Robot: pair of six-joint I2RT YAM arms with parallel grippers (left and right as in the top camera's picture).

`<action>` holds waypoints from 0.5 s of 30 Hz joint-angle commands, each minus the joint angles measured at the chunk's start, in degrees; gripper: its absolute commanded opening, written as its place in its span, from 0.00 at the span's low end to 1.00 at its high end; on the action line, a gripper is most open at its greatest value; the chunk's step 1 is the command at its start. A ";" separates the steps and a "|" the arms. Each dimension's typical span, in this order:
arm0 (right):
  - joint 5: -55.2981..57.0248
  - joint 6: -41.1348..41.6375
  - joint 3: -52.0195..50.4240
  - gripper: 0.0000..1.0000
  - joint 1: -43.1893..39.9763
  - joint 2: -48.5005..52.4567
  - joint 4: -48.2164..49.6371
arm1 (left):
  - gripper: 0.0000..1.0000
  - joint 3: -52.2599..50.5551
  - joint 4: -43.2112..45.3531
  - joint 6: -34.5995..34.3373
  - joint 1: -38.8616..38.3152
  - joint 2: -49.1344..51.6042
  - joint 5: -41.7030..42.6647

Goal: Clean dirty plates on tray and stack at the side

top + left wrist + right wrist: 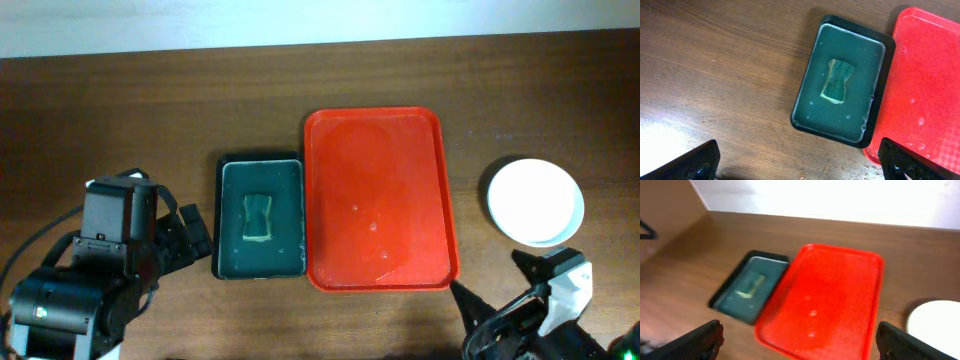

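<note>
Red rectangular plastic tray with raised rim (375, 150): mid wooden surface (150, 100), bare except a few water beads (373, 226). No plate is on it, so the washing looks done.
Round shallow plates (535, 198): stacked on the surface right of the red tray, apart from its rim. The white one is on top, with a paler rim peeking out at its near edge. That looks like the "side" spot.
Black rectangular tray (260, 158): just left of the red tray, rims nearly touching. It holds the green sponge (258, 217) lying in murky water, likely parked within the left arm's reach.
Left jaws: wide apart and empty, above the surface left of the red tray, looking down at the black tray.
Right jaws: wide apart and empty, off the red tray's near-right corner, short of the plates.
Hidden: can't count the plates under the white one. No teal smear is visible. The right wrist view is blurred and cuts off the stack. Only the finger tips show in either wrist view.
</note>
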 commanded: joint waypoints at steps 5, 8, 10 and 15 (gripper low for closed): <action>6.82 -18.38 -18.53 0.98 6.69 -8.28 16.33 | 0.99 0.11 0.09 -0.68 0.42 -0.20 -0.63; 6.80 -18.36 -31.58 0.98 6.99 -15.04 24.50 | 1.00 0.11 0.09 -0.68 0.42 -0.20 -0.63; 6.78 -17.94 -39.41 0.98 6.99 -18.93 30.29 | 0.99 0.11 0.09 -0.68 0.42 -0.20 -0.63; 4.35 -17.70 -53.31 0.98 6.99 -25.55 44.50 | 0.99 0.11 0.09 -0.68 0.42 -0.20 -0.63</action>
